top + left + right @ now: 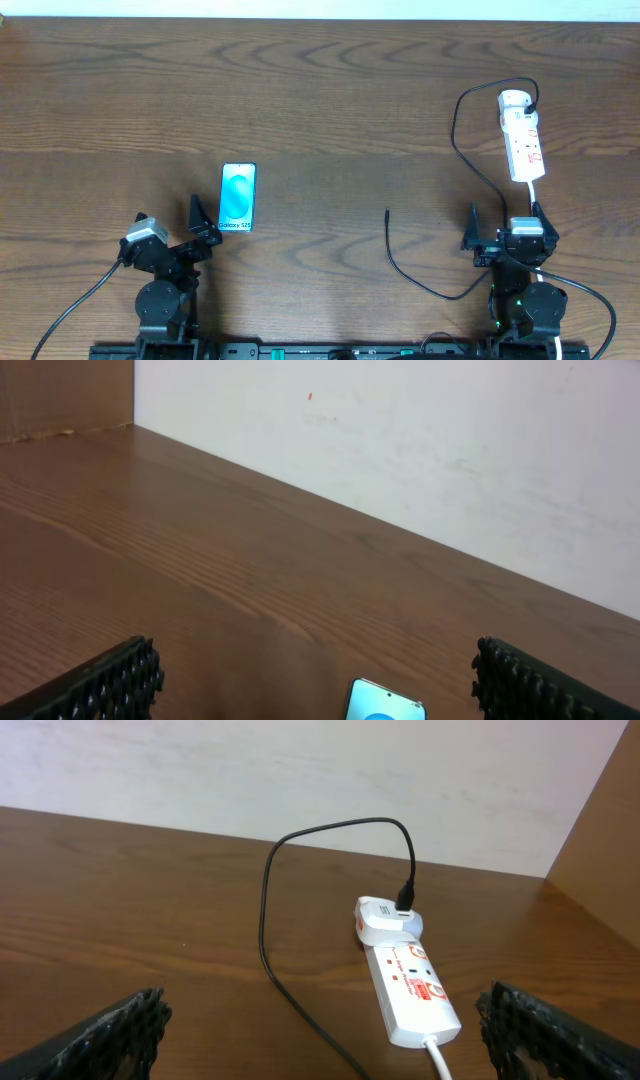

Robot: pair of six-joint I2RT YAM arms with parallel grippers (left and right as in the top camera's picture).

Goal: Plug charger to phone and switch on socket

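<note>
The phone lies flat on the table at centre left, light blue screen up; its top edge shows in the left wrist view. The white socket strip lies at the far right with a round white plug at its far end, also in the right wrist view. The thin black charger cable runs from that plug, loops down, and ends with its free tip on the table mid-right. My left gripper is open and empty just left of the phone. My right gripper is open and empty in front of the socket.
The wooden table runs back to a white wall. A white lead goes from the socket's near end towards the right arm. The arm bases sit at the front edge.
</note>
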